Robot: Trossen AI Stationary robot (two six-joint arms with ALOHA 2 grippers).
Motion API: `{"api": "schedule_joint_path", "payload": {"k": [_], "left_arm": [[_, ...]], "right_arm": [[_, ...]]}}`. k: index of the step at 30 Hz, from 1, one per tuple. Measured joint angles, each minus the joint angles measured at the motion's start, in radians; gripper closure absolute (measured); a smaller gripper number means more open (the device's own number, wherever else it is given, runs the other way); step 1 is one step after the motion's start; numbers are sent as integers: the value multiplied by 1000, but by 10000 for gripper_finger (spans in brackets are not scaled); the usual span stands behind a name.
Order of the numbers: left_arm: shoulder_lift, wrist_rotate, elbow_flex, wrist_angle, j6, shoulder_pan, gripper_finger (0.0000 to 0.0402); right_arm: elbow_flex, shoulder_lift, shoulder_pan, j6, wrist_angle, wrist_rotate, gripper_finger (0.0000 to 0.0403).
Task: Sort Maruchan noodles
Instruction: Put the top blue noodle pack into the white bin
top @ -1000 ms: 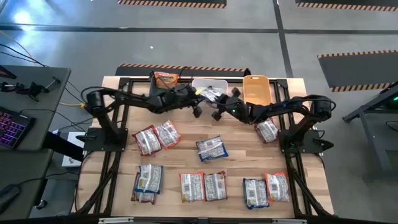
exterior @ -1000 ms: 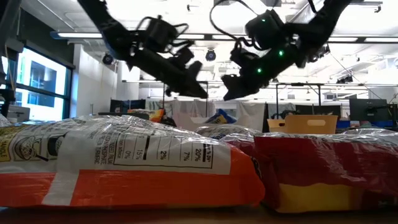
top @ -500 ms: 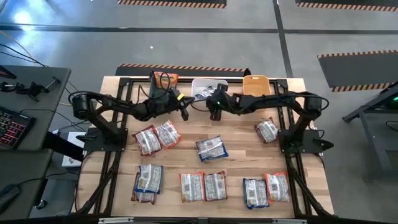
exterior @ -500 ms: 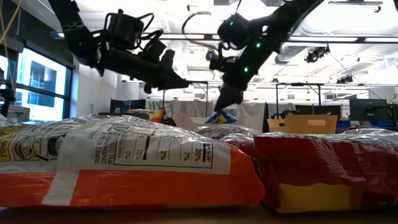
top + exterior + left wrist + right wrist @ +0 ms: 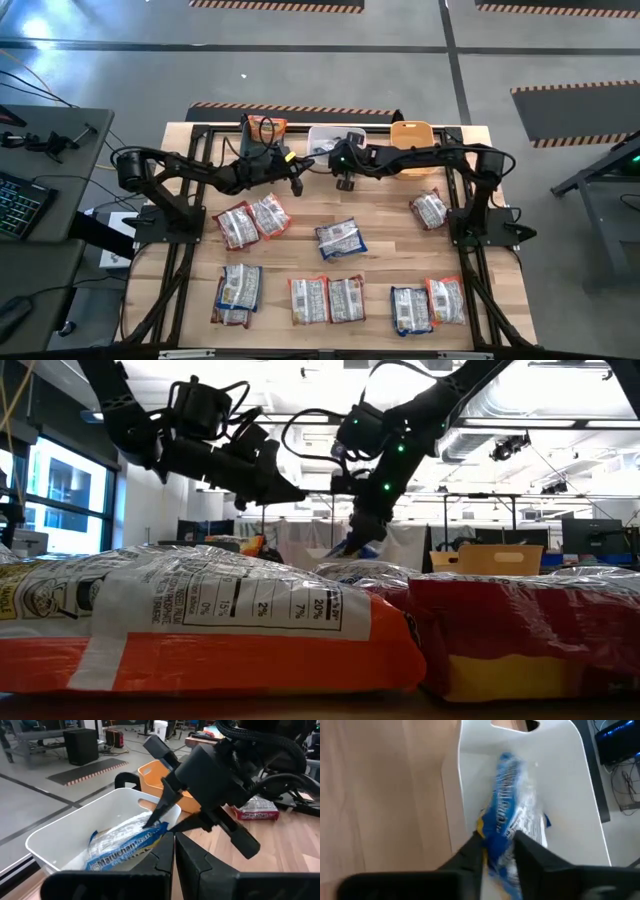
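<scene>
Sorting is under way but far from finished: the right tool (image 5: 492,847) hangs over the white bin (image 5: 322,136) at the far edge of the counter (image 5: 380,225), its fingers narrowly parted with a blue Maruchan packet (image 5: 512,832) between them; whether they pinch it or have just let go, I cannot tell for sure. That packet lies mostly inside the bin already. The teal bin (image 5: 263,127) beside it seems to hold an orange packet, while the orange bin (image 5: 412,135) looks bare inside from above. Around a dozen Maruchan noodles remain on the counter, among them a pair on the left (image 5: 251,220), one in the middle (image 5: 340,238), one near the right arm's base (image 5: 430,211), and a row along the near edge (image 5: 328,299). The left tool (image 5: 296,185) hovers shut and empty just beside the right one, close enough that the two arms crowd each other over the bins.
</scene>
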Motion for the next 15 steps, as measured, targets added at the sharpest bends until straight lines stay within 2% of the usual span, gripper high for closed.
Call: {"api": "schedule_joint_path", "payload": {"k": [1,3,7,10,15], "left_arm": [[0,0,0,0,0,0,397],[0,0,0,2,0,2,397],[0,-2,0,8,0,10,397],[0,-11,0,11,-9,19,397],[4,-40,7,32,-38,36,397]], "right_arm": [[0,-3,0,3,4,0,375],[0,-13,0,15,5,-1,392],[0,-48,-5,99,20,-2,385],[-3,-80,-14,247,40,19,396],[-81,-103,-12,552,188,163,401]]}}
